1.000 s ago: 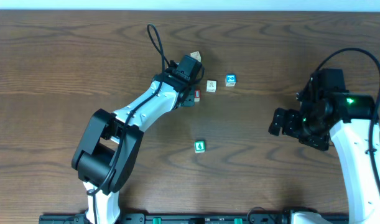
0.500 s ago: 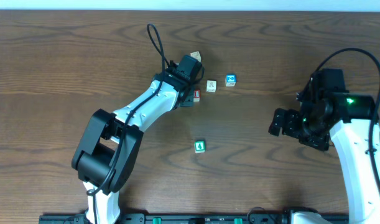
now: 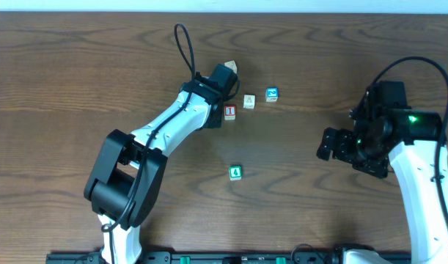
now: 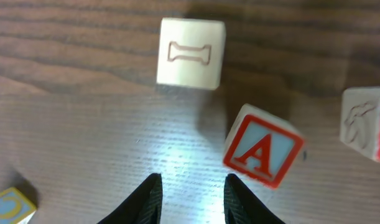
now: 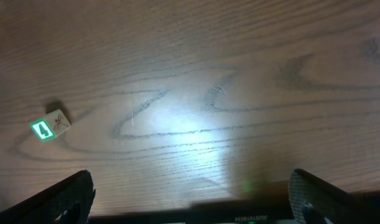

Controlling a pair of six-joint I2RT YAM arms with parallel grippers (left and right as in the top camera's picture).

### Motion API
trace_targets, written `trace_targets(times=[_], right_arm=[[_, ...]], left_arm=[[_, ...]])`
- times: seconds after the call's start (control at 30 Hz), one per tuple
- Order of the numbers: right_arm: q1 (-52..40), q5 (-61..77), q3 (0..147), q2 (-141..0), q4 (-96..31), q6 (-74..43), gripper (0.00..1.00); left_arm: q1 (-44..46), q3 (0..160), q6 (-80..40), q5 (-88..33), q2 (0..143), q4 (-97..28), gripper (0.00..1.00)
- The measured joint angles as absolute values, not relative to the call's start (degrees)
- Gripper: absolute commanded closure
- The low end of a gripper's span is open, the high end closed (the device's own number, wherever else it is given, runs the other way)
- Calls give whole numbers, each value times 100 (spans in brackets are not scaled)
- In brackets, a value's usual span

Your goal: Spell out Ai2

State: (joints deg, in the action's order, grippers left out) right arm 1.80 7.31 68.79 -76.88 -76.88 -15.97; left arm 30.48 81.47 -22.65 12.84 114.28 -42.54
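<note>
The left jaws are held slightly parted and empty just beside the red A cube (image 4: 262,154), and the right jaws are spread wide.

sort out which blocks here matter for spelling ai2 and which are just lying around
For the job:
red A block
red I block
blue 2 block

Just lying about:
green cube
pale cube
tan cube

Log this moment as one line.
left gripper open, empty | A block on table, ungripped | right gripper open, empty
</note>
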Motion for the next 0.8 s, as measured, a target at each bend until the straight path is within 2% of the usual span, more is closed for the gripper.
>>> trace_targets(times=[0.27, 0.4, 0.8], right_arm=[[180, 731, 6879, -7688, -7690, -1597, 1], [180, 731, 6879, -7688, -7706, -1597, 1], [180, 731, 6879, -7688, -7706, -1597, 1]], left_arm=[[3048, 8147, -2265, 843, 11426, -4635, 66], [3048, 8112, -2257, 644, 11426, -4307, 62], [3048, 7822, -2202, 694, 11421, -3852, 62]])
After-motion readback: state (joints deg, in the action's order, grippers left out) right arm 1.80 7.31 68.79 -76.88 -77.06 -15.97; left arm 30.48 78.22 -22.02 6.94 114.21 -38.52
